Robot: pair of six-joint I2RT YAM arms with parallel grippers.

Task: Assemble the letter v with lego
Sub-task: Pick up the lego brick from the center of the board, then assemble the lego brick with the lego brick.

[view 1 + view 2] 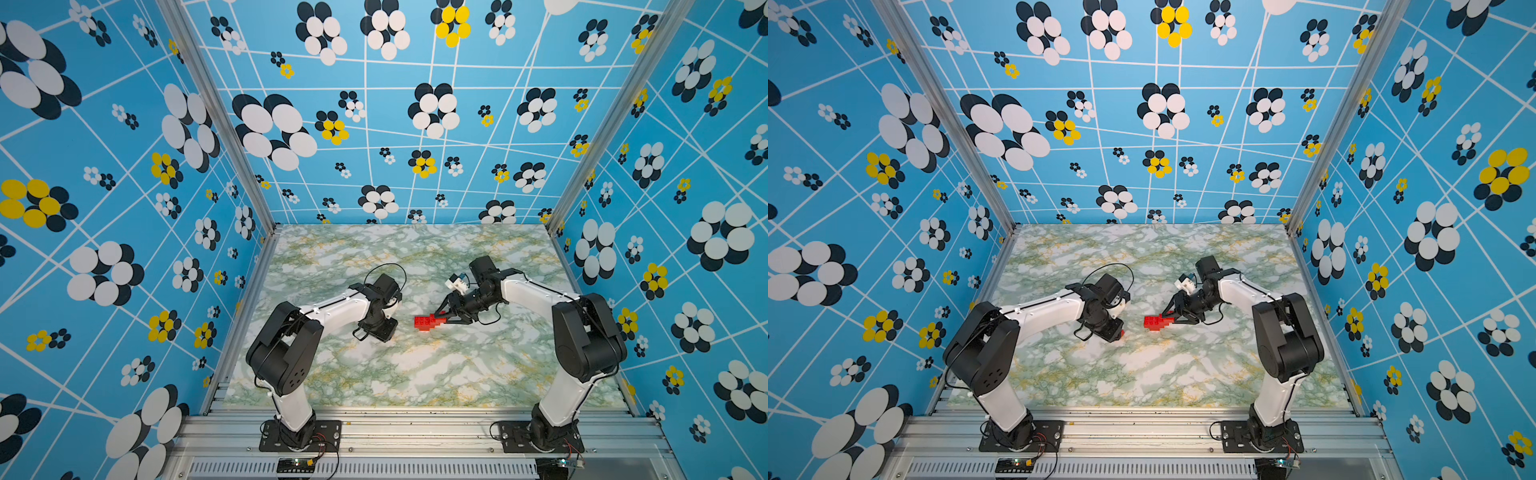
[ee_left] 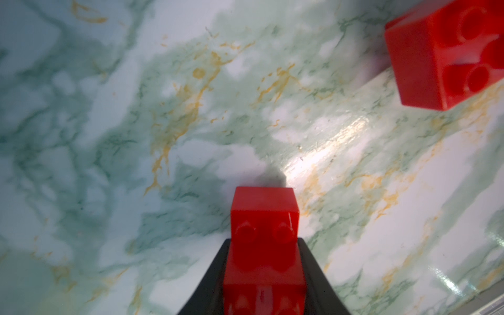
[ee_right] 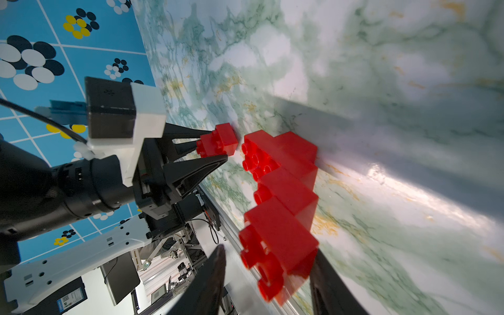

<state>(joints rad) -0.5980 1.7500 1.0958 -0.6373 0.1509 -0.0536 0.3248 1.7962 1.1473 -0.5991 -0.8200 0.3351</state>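
- A stepped cluster [image 1: 426, 323] of joined red lego bricks lies on the green-marbled tabletop [image 1: 415, 374], close to its centre in both top views. It forms one short staircase of several bricks.
- A stepped piece of two joined bricks, also red and smaller than the cluster, sits at the cluster's 9 o'clock. It is just beside the cluster's far end with a narrow gap between them, so the two are not joined.
- The left fingers [image 2: 210, 281] are closed against both sides of this small piece and hold it low at the tabletop. Whether it rests on the surface or hangs just clear cannot be told.
- The right fingers [image 3: 330, 289] reach in from the cluster's 3 o'clock. They are narrowed around the cluster's nearest brick and seem to be gripping it to keep the cluster steady.
- Judging by the layout, the task is partly done: only a single staircase arm of the letter is built.
- The step in hand looks to be bringing the small piece onto the cluster's free end and pressing it home.
- Still to do, as far as can be judged, are seating this piece and building the second arm up from the point where the two arms meet.
- No other loose bricks show in any view.
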